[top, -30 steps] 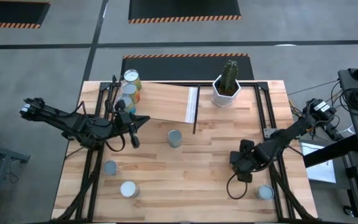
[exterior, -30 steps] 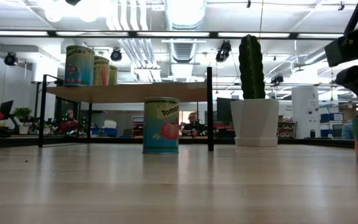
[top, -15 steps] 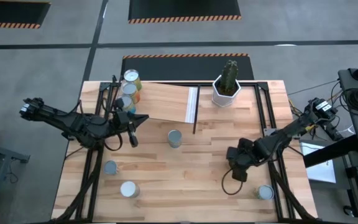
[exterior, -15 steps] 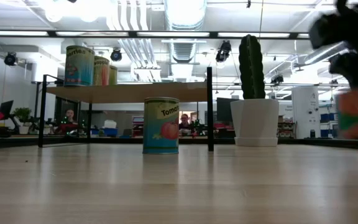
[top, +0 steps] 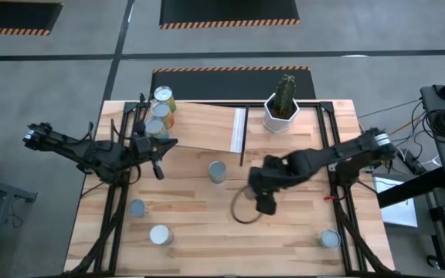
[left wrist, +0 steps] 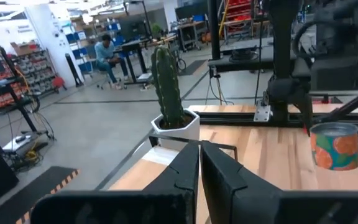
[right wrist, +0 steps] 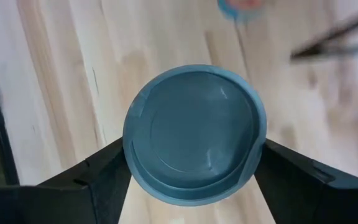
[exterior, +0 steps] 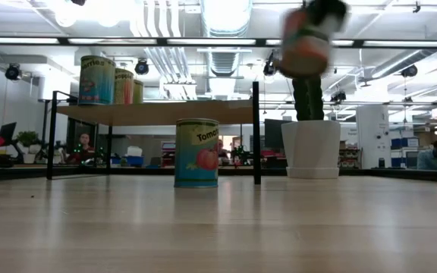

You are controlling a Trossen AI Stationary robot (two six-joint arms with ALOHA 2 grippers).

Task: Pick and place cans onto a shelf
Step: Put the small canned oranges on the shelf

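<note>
- Now clamped on a can (right wrist: 194,158), one of the right fingers (right wrist: 98,186) on each side of its round blue-grey top.
- Carried well clear of the tabletop (top: 199,224); a second ago down at tabletop level near the right edge, now blurred and high in the low view, in front of the cactus (exterior: 307,91).
- Swung inward over that second, from the right side to the middle of the tabletop, just right of the tomato can (top: 218,171) standing in front of the shelf (top: 207,127).
- Means the pick looks done and the carry is under way; probably next a lift over the shelf's front edge and a set-down on its bare wood.
- Worth watching: the black upright post (top: 242,147) at the shelf's near corner, close to the likely path.
- Left fingers (left wrist: 185,171) pressed together with nothing between them, waiting at the shelf's left end; drawn back only slightly.
- Three cans already on the shelf (exterior: 97,80), bunched at its left end, unchanged.
- Left on the tabletop, unmoved: two cans near the front left (top: 137,208) and one at the front right (top: 330,239).
</note>
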